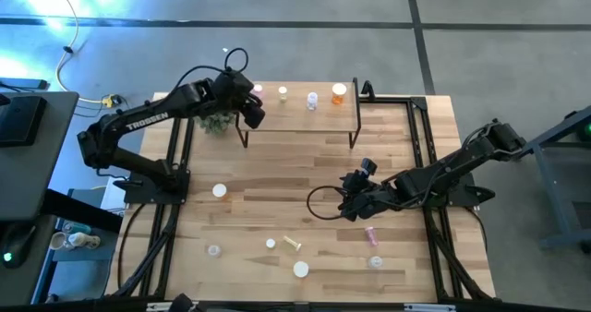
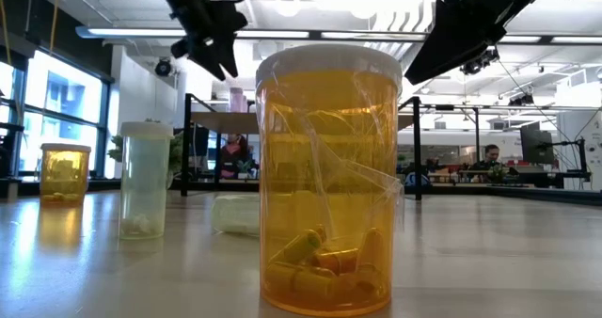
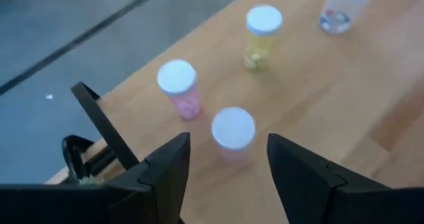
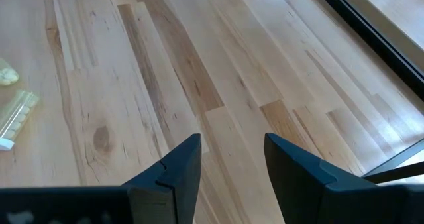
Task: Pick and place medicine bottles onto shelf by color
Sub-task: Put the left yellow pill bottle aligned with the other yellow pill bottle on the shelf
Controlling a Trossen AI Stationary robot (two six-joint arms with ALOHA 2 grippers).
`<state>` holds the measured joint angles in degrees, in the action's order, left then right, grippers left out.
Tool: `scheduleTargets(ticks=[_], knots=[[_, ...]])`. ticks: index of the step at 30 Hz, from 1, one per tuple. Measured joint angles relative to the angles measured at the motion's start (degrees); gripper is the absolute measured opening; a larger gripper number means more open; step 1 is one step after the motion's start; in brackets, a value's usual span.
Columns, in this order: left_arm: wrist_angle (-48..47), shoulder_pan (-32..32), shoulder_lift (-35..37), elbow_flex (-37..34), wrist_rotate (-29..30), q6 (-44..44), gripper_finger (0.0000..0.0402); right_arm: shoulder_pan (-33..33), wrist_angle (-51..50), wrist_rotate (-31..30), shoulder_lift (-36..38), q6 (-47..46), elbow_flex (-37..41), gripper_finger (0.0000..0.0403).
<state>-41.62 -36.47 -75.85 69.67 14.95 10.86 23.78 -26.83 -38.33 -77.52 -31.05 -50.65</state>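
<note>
The shelf (image 1: 300, 118) stands at the table's far edge. On it stand, upright, a pink medicine bottle (image 1: 258, 90), a yellow-green one (image 1: 283, 93), a clear one (image 1: 312, 100) and an orange one (image 1: 339, 93). My left gripper (image 1: 251, 114) hovers open above the shelf's left end. In its wrist view a second pink bottle (image 3: 232, 132) stands on the shelf (image 3: 318, 105) just past the open fingertips (image 3: 228, 168), untouched, beside the first pink bottle (image 3: 177, 85). My right gripper (image 1: 348, 208) hangs open over the table's middle, with bare wood between its fingers (image 4: 232, 161).
Loose bottles are on the table: a white-capped one (image 1: 220, 191), a yellow one lying down (image 1: 293, 244), a pink one lying down (image 1: 371, 234), others near the front (image 1: 301, 269). An orange bottle (image 2: 329, 177) stands close to the low camera. A small plant (image 1: 218, 123) is left of the shelf.
</note>
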Motion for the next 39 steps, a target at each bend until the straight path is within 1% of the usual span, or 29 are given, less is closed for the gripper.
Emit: scheduleTargets(ticks=[4,7,11,16,22,25,30,35,37,39], knots=[[-4.31,0.06,0.11,2.58,-1.72,-0.55,0.0193,-0.01,0.43,0.0,0.0,0.0,0.02,0.0156],[-5.64,0.35,1.13,2.79,-3.42,-0.58,0.0193,-0.01,1.0,-0.01,0.0,0.02,0.01,0.0156],[-7.94,1.95,2.56,2.78,-7.31,-2.48,0.0193,0.0,1.72,-0.02,0.0,0.54,0.01,0.0156],[-8.13,5.27,5.23,-1.04,-7.42,-1.24,0.0193,-0.01,3.34,0.0,0.0,0.67,0.02,0.0156],[-7.04,10.96,8.51,-7.1,-6.98,0.97,0.0193,0.01,6.72,1.5,0.01,3.17,0.02,0.0156],[-3.84,14.37,10.36,-9.7,-6.56,1.99,0.0193,0.01,9.5,1.53,0.01,5.13,0.02,0.0156],[1.92,20.5,12.9,-13.73,-6.66,2.49,0.0193,0.01,17.09,1.77,-0.21,10.2,0.02,0.0156],[6.15,26.65,14.47,-17.15,-6.35,3.52,0.0193,-0.02,24.8,2.14,-2.31,15.38,0.02,0.0156],[7.17,29.35,14.68,-18.32,-5.08,4.01,0.0193,-0.01,28.06,2.16,-3.64,17.91,0.02,0.0156],[7.92,32.02,14.89,-19.3,-2.47,4.51,0.0193,0.0,31.8,2.15,-5.03,20.35,0.03,0.0156]])
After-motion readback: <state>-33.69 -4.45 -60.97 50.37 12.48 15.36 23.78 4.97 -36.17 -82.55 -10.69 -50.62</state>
